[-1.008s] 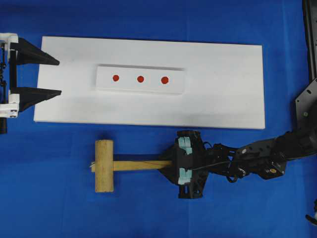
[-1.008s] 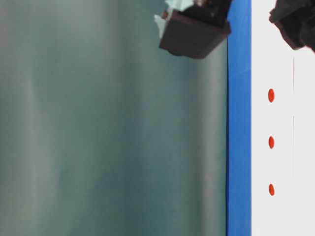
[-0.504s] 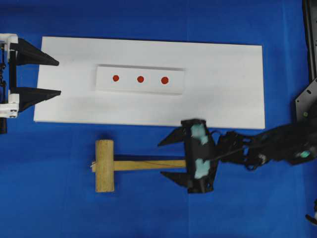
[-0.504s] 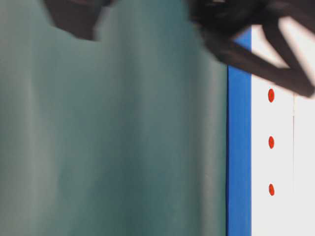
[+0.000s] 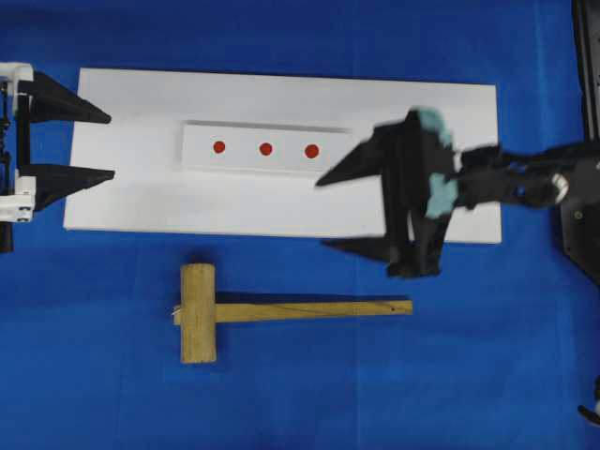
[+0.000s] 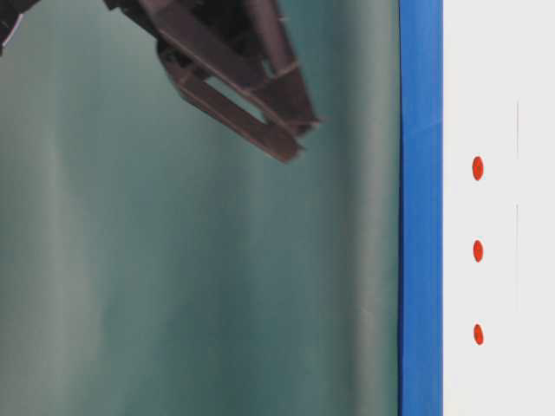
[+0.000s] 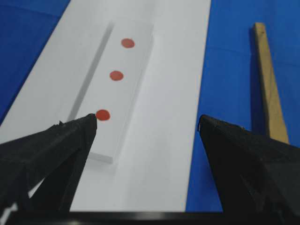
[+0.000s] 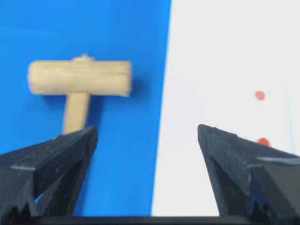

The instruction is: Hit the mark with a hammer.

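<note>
Since the earlier overhead frame, the right gripper (image 5: 325, 212) has let go of the hammer's handle, spread its black fingers wide and swung up toward twelve o'clock, so it now hangs over the lower right part of the board; the hammer has stayed where it lay.

Covering everything is the blue cloth table (image 5: 94, 394). On it lies the large white rectangular board (image 5: 431, 112), long side running nine to three o'clock. Near the board's middle sits the raised white rectangular strip (image 5: 265, 164), carrying three red round marks (image 5: 265, 149) in a row.

At six o'clock from the board, fully on the blue cloth and apart from the board's edge, lies the light wooden hammer (image 5: 281, 310) with its cylindrical head at the nine o'clock end and its long straight handle pointing to three o'clock. Nothing touches it.

The right gripper holds nothing; its jaws stand far apart, tips pointing toward nine o'clock. One tip is near the rightmost mark's six o'clock side, the other near the board's lower edge. In its wrist view the hammer head (image 8: 79, 78) shows beyond the spread fingers.

The left gripper (image 5: 113, 146) sits at the board's nine o'clock edge, jaws likewise wide and empty, tips pointing toward three o'clock over the board's edge.
</note>
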`<state>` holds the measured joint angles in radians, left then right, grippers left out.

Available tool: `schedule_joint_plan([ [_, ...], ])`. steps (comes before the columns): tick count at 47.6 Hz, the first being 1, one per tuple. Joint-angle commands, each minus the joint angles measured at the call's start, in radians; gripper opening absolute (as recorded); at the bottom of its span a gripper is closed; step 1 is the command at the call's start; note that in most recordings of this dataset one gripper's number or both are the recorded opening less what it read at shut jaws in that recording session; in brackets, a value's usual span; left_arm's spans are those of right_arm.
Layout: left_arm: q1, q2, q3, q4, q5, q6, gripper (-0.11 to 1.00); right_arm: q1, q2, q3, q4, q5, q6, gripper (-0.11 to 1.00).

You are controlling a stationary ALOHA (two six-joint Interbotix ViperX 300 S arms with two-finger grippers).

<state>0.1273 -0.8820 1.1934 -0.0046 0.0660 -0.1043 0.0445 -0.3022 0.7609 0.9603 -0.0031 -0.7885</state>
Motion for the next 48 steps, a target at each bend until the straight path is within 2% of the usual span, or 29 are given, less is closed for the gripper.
schedule_joint_plan([
  [1,0.003,0.003,-0.011,-0.002,0.000,0.000,0.86,-0.040,-0.071,0.005,-0.005,0.038,-0.025,0.80],
  [11,0.003,-0.018,-0.009,0.003,0.000,0.029,0.86,-0.107,-0.235,0.109,-0.008,0.052,-0.066,0.80],
  [24,-0.020,-0.106,0.006,0.003,-0.002,0.147,0.85,-0.117,-0.488,0.287,-0.012,0.049,-0.069,0.79],
  [38,-0.021,-0.207,0.051,0.003,0.003,0.161,0.85,-0.117,-0.704,0.489,-0.006,0.006,-0.067,0.79],
  [48,-0.021,-0.264,0.087,0.003,0.037,0.164,0.85,-0.117,-0.801,0.603,0.043,-0.048,-0.061,0.79],
])
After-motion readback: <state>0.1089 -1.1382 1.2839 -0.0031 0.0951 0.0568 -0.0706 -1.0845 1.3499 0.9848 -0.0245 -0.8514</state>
